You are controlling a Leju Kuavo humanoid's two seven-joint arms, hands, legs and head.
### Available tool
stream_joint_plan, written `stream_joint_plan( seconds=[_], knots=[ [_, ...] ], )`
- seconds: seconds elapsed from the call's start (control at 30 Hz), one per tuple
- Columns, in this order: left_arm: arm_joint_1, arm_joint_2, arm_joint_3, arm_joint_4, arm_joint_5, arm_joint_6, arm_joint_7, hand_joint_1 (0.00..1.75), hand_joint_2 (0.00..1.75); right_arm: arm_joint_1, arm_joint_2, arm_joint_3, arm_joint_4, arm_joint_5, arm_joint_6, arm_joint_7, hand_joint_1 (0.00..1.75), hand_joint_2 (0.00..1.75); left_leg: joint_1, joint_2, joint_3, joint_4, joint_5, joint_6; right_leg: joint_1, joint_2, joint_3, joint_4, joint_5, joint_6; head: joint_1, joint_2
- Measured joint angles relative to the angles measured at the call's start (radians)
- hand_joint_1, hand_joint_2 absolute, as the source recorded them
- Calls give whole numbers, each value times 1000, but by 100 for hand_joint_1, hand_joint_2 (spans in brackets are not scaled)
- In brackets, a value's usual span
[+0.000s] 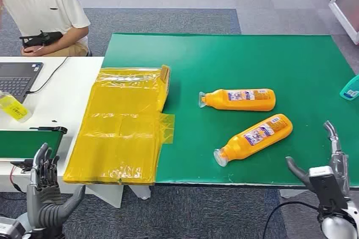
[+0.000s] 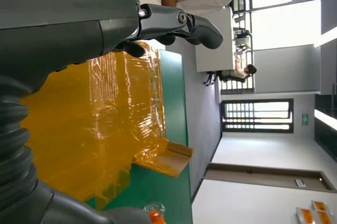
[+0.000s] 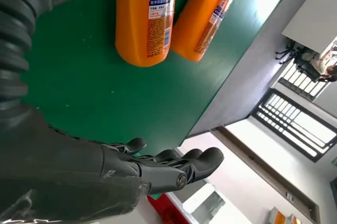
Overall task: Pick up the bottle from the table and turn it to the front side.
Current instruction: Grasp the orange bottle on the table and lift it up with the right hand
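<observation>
Though apart, bottle (image 1: 253, 137) near right hand (image 1: 328, 171).

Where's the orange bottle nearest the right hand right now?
In the head view, the nearer bottle lies flat on the green mat, angled, just left of the right hand, with the second bottle behind it.

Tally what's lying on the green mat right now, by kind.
Orange bottles: 2, far bottle and near bottle
Yellow plastic-wrapped flat package: 1, partly overhanging the mat
Teal item at the mat's right edge: 1, cut off
Total: 4
</observation>
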Motion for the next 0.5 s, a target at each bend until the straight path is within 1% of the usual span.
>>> stream_joint_plan(
  seconds=[0.1,0.23,0.3,0.4,0.5],
  knots=[
    [-1,0,1,3,-5,2,0,0,175,1,-13,0,0,-2,-7,6,0,175,0,0,0,0,0,0,0,0,0,0,0,0,0,0],
    [-1,0,-4,4,-19,23,2,0,175,15,-53,-2,0,-1,-10,6,0,175,0,0,0,0,0,0,-1,0,0,0,0,0,0,0],
    [-1,0,-8,4,-21,30,3,0,175,23,-72,-2,0,21,-11,4,0,175,-1,0,0,0,0,0,-1,0,0,0,0,0,0,0],
    [0,0,-7,4,-21,31,3,0,175,36,-110,7,0,127,-30,20,0,175,-1,0,0,0,0,1,-1,0,0,0,0,0,0,0],
    [1,0,-5,4,-18,25,1,0,175,48,-164,39,0,265,-60,67,0,175,-1,0,-1,0,0,1,-1,0,0,0,0,1,0,0]
  ],
)
